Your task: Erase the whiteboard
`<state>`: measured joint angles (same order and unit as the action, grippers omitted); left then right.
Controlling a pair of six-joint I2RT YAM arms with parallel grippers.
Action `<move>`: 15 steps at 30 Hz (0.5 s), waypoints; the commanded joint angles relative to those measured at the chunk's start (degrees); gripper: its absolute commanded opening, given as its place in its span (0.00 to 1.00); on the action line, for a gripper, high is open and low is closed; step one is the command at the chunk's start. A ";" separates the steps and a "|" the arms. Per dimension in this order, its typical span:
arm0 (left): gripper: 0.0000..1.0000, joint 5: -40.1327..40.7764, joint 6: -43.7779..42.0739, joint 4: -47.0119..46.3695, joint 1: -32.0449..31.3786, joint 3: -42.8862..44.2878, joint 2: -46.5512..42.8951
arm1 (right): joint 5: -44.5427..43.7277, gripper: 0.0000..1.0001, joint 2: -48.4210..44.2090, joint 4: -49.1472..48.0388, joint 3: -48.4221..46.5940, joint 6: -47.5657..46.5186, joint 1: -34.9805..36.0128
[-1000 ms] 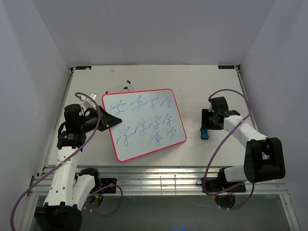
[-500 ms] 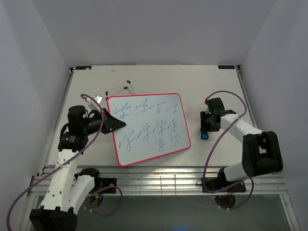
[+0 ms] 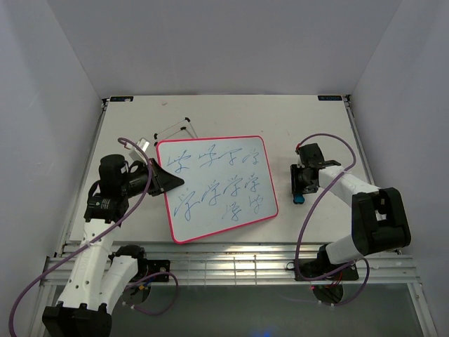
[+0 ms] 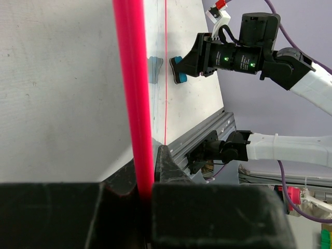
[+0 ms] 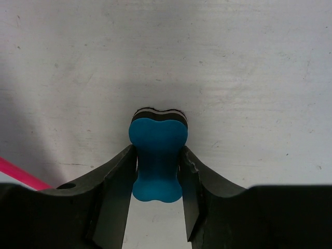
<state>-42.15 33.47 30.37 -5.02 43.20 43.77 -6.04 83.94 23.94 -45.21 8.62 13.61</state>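
The whiteboard (image 3: 224,168) lies tilted on the table, pink-framed and covered in blue writing. My left gripper (image 3: 170,182) is shut on its left edge. In the left wrist view the pink frame (image 4: 130,78) runs edge-on down into my left gripper (image 4: 145,174). My right gripper (image 3: 300,188) is just right of the board, closing on the small blue bone-shaped eraser (image 3: 299,199). In the right wrist view the eraser (image 5: 158,150) sits at its waist between the fingers of my right gripper (image 5: 158,179), its felt side towards the table. A pink board corner (image 5: 21,174) shows at the left.
A thin black wire stand (image 3: 174,128) lies on the table behind the board's far left corner. The metal front rail (image 3: 224,251) runs along the near table edge. White walls enclose the left, back and right sides.
The board has slid and turned to the right with my left gripper holding its edge, mostly in the first half second. My right gripper has lowered slightly over the eraser.
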 commanded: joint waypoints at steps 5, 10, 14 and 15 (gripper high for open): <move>0.00 9.46 -10.27 2.33 -0.52 -0.05 -0.61 | -0.81 0.35 -1.23 -0.13 0.04 0.25 0.63; 0.00 6.65 -10.27 1.62 -0.52 -1.18 0.44 | 0.85 0.28 -5.62 0.93 -0.58 0.69 1.07; 0.00 4.37 -10.97 1.10 -0.52 -1.19 3.07 | 3.14 0.26 -14.39 0.76 -3.03 1.22 4.66; 0.00 3.66 -11.06 0.66 -0.52 -1.19 3.34 | 5.23 0.26 -15.64 0.14 -3.56 1.40 6.15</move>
<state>-43.13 33.17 29.43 -5.10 43.18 45.41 -4.71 73.52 25.15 -45.36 9.06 16.56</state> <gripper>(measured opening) 0.127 0.367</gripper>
